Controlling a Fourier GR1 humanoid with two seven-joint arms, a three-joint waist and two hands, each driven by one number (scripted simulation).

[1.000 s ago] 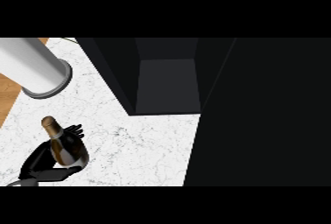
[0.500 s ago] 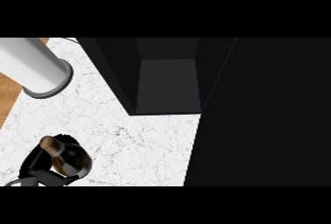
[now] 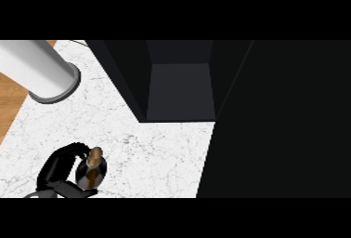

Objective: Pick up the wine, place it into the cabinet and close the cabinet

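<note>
The wine bottle (image 3: 92, 168), dark with a tan neck and cap, shows at the lower left of the head view, seen almost end-on from above the white marble counter (image 3: 158, 158). My left hand (image 3: 57, 167) is curled round it from the left, and its fingers hide part of the bottle's body. The dark cabinet (image 3: 182, 90) stands open at the top centre, its grey inside bare. It lies well up and to the right of the bottle. My right hand shows nowhere.
A big black panel (image 3: 277, 121), seemingly the cabinet's door, fills the right side of the view. A white cylinder with a grey base (image 3: 40, 69) stands at the upper left. Past the counter's left edge is wooden floor (image 3: 9, 104).
The bottle has swung from leaning with its neck up and left to nearly end-on. My left hand has shifted a little right with it, after dipping lower half a second ago.
</note>
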